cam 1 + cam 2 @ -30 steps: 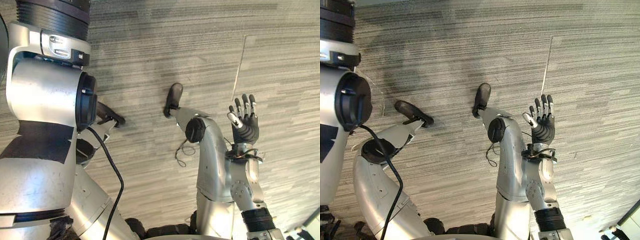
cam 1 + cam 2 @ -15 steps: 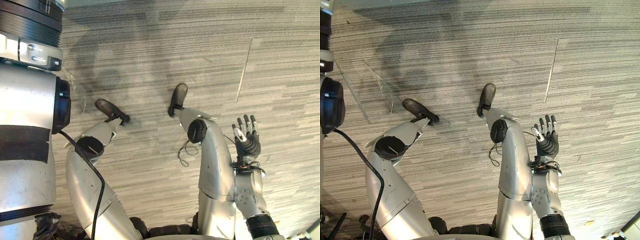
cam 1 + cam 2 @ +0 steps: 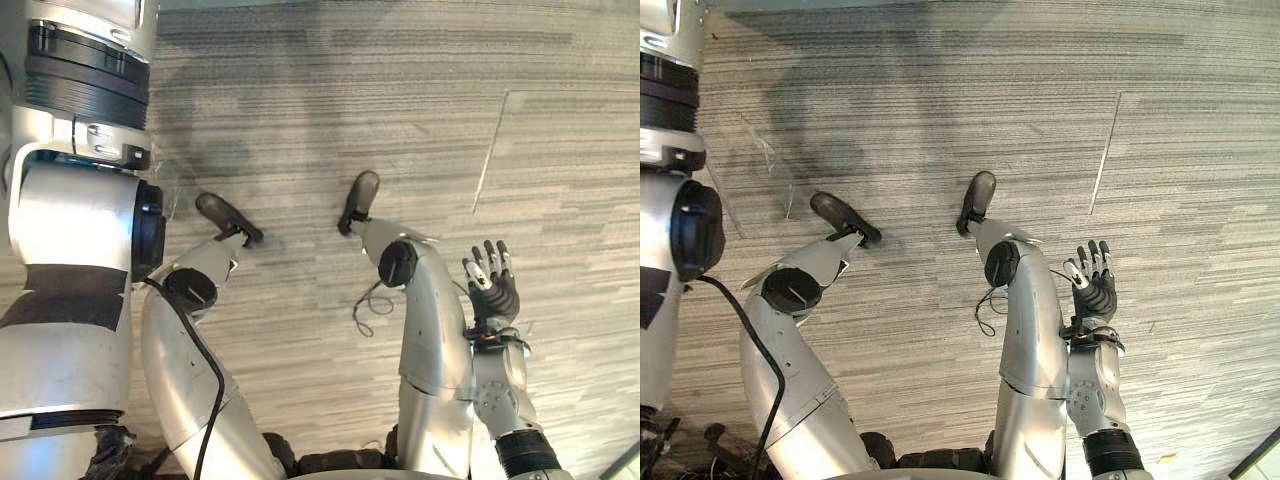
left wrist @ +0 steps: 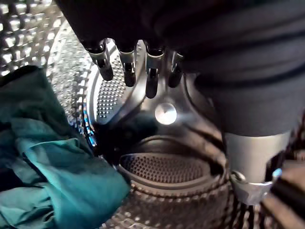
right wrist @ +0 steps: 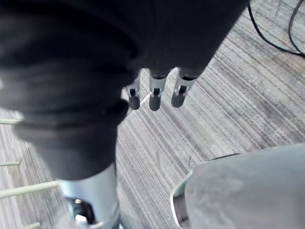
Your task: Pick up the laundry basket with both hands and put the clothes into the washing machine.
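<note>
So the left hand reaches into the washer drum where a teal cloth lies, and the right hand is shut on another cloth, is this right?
Not quite. The right hand is open and holds nothing, fingers straight above the carpet; the left eye view shows it. The left hand does reach into the drum, where the teal cloth lies.

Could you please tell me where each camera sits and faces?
Left eye view: on the head, looking down at carpet; right robot hand open.
Right eye view: same scene, slightly aside.
Left wrist view: past the left robot hand into the drum with teal clothes inside.
Right wrist view: past the right robot hand, at carpet.
Eye and right wrist views share the carpet.
</note>
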Robot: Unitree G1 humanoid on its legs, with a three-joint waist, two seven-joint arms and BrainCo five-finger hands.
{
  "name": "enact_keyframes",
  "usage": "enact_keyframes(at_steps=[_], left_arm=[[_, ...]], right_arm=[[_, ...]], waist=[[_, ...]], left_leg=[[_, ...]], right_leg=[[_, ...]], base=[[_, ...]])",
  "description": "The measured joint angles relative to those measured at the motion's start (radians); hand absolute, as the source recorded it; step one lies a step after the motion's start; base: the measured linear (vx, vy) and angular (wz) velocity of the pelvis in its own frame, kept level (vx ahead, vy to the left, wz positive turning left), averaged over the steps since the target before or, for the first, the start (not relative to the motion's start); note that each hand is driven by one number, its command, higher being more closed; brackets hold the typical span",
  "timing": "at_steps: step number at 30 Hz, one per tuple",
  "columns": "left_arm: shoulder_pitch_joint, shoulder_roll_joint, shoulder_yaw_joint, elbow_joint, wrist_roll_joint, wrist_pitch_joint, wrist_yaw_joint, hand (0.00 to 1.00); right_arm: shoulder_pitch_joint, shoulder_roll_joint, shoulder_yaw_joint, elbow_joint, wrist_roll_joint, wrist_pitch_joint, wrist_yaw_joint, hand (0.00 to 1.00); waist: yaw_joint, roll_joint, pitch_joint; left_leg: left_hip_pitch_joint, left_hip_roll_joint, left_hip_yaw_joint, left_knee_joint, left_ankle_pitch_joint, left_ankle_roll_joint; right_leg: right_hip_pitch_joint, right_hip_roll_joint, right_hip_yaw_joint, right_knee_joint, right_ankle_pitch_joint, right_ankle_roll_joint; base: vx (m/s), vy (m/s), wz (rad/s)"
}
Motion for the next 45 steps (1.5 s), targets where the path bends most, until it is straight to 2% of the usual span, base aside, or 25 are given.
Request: enact_keyframes(at_steps=[3,6,9,12,14,15,18,20,23,25,27,28,29,32,33,37,38,39,41,45], left_arm=[[-0.006,-0.019,-0.001,-0.005,-0.074,-0.015,0.009,0.0],[-0.007,-0.028,0.0,-0.005,-0.065,-0.014,0.009,0.0],[0.004,-0.029,0.01,-0.004,0.01,-0.005,0.008,0.0],[0.13,-0.038,0.091,-0.013,0.067,-0.005,-0.007,0.0],[0.302,-0.058,0.158,-0.013,0.103,-0.003,-0.013,0.0],[0.343,-0.062,0.165,-0.024,0.118,-0.017,-0.012,0.0],[0.56,-0.09,0.175,-0.159,0.127,-0.036,-0.032,0.0],[0.759,-0.156,0.195,-0.231,0.128,-0.052,-0.053,0.0],[0.968,-0.236,0.195,-0.241,0.127,-0.049,-0.082,0.0],[1.179,-0.327,0.188,-0.263,0.125,-0.047,-0.116,0.0],[1.326,-0.375,0.156,-0.317,0.122,-0.049,-0.144,0.0],[1.404,-0.399,0.12,-0.345,0.12,-0.053,-0.162,0.0],[1.441,-0.413,0.106,-0.356,0.119,-0.059,-0.169,0.0],[1.563,-0.474,0.097,-0.373,0.102,-0.095,-0.207,0.0],[1.6,-0.484,0.092,-0.367,0.095,-0.105,-0.211,0.0],[1.755,-0.509,0.097,-0.303,0.083,-0.129,-0.243,0.0],[1.79,-0.513,0.108,-0.259,0.083,-0.138,-0.249,0.0],[1.803,-0.516,0.116,-0.227,0.083,-0.142,-0.25,0.0],[1.835,-0.521,0.137,-0.083,0.083,-0.151,-0.249,0.0],[1.884,-0.531,0.214,0.113,0.083,-0.145,-0.225,0.0]], right_arm=[[-0.001,-0.001,0.0,0.001,-0.006,0.004,-0.012,0.0],[-0.003,0.002,0.0,0.002,-0.031,0.004,-0.018,0.0],[-0.007,0.007,-0.005,0.011,-0.039,0.004,-0.019,0.0],[-0.018,0.019,-0.017,0.033,-0.039,0.013,-0.022,0.0],[-0.024,0.025,-0.023,0.056,-0.041,0.016,-0.043,0.0],[-0.025,0.025,-0.024,0.062,-0.042,0.017,-0.048,0.0],[-0.033,0.025,-0.03,0.09,-0.087,0.023,-0.081,0.0],[-0.033,0.028,-0.03,0.095,-0.135,0.028,-0.09,0.0],[-0.035,0.047,-0.021,0.092,-0.178,0.041,-0.094,0.0],[-0.035,0.074,-0.006,0.096,-0.238,0.064,-0.103,0.0],[-0.031,0.087,0.014,0.107,-0.284,0.091,-0.107,0.0],[-0.011,0.091,0.028,0.106,-0.314,0.102,-0.106,0.0],[-0.002,0.093,0.033,0.108,-0.32,0.105,-0.104,0.0],[0.031,0.1,0.032,0.156,-0.379,0.12,-0.097,0.0],[0.046,0.1,0.032,0.192,-0.397,0.126,-0.093,0.0],[0.15,0.105,0.025,0.352,-0.474,0.155,-0.078,0.0],[0.179,0.11,0.014,0.405,-0.487,0.157,-0.079,0.0],[0.187,0.111,0.001,0.426,-0.499,0.157,-0.079,0.0],[0.197,0.105,-0.041,0.534,-0.532,0.159,-0.08,0.0],[0.244,0.117,-0.126,0.63,-0.593,0.159,-0.085,0.0]], waist=[[-0.001,0.0,0.0],[-0.002,0.0,0.0],[-0.001,0.0,0.0],[-0.002,0.005,0.001],[-0.002,0.014,-0.001],[0.0,0.014,-0.001],[0.023,0.016,-0.001],[0.025,0.023,-0.001],[0.038,0.025,-0.002],[0.053,0.025,-0.003],[0.067,0.029,-0.004],[0.082,0.043,-0.012],[0.085,0.051,-0.017],[0.085,0.087,-0.064],[0.084,0.094,-0.101],[0.083,0.096,-0.232],[0.082,0.093,-0.284],[0.081,0.093,-0.307],[0.077,0.101,-0.385],[0.077,0.101,-0.461]], left_leg=[[0.0,-0.003,-0.003,-0.001,0.003,-0.001],[0.0,-0.01,-0.009,-0.002,0.004,-0.001],[0.002,-0.011,-0.013,-0.001,0.006,-0.001],[0.033,-0.012,-0.011,-0.007,0.007,-0.001],[0.069,-0.026,0.0,-0.046,0.017,-0.018],[0.078,-0.028,0.005,-0.057,0.022,-0.019],[0.129,-0.036,0.022,-0.107,0.048,-0.024],[0.198,-0.051,0.035,-0.163,0.073,-0.028],[0.286,-0.065,0.05,-0.225,0.091,-0.05],[0.387,-0.083,0.069,-0.296,0.114,-0.062],[0.468,-0.102,0.073,-0.347,0.127,-0.069],[0.528,-0.113,0.071,-0.375,0.133,-0.074],[0.561,-0.123,0.07,-0.391,0.138,-0.075],[0.723,-0.171,0.073,-0.455,0.146,-0.077],[0.768,-0.185,0.076,-0.475,0.141,-0.079],[1.032,-0.261,0.095,-0.624,0.156,-0.102],[1.088,-0.289,0.093,-0.68,0.167,-0.113],[1.114,-0.303,0.091,-0.709,0.175,-0.115],[1.194,-0.35,0.065,-0.824,0.212,-0.125],[1.375,-0.424,0.063,-1.057,0.31,-0.129]], right_leg=[[0.0,-0.001,-0.001,0.001,0.0,0.0],[0.003,-0.001,-0.002,0.004,0.0,0.0],[0.009,-0.001,-0.004,0.005,0.0,0.0],[0.037,-0.003,-0.004,-0.002,0.0,0.0],[0.067,-0.003,-0.006,-0.031,0.005,-0.002],[0.073,-0.002,-0.006,-0.039,0.008,-0.003],[0.115,0.007,-0.01,-0.081,0.021,-0.009],[0.18,0.01,-0.021,-0.122,0.028,-0.012],[0.258,0.024,-0.022,-0.175,0.035,-0.009],[0.349,0.037,-0.024,-0.231,0.043,-0.004],[0.43,0.037,-0.034,-0.265,0.044,-0.003],[0.497,0.037,-0.048,-0.284,0.042,-0.001],[0.532,0.034,-0.051,-0.293,0.04,0.001],[0.697,0.011,-0.062,-0.327,0.026,0.025],[0.741,0.005,-0.066,-0.339,0.018,0.039],[1.008,-0.018,-0.099,-0.438,-0.003,0.088],[1.064,-0.022,-0.111,-0.474,-0.002,0.101],[1.09,-0.023,-0.117,-0.493,0.0,0.107],[1.179,-0.013,-0.141,-0.585,0.016,0.134],[1.339,0.02,-0.172,-0.749,0.081,0.146]], base=[[0.0,0.0,0.0],[0.0,0.0,0.0],[0.0,0.0,0.0],[-0.01,-0.007,0.02],[-0.06,-0.034,0.12],[-0.07,-0.044,0.09],[-0.05,-0.045,0.01],[-0.04,-0.058,0.1],[-0.02,-0.053,0.01],[0.03,-0.057,-0.01],[0.05,-0.058,0.17],[0.06,-0.055,0.23],[0.06,-0.04,0.29],[0.07,0.013,0.25],[0.09,0.053,0.22],[0.13,0.037,0.27],[0.21,0.008,0.3],[0.19,0.02,0.31],[0.19,0.032,0.23],[0.21,0.052,0.11]])
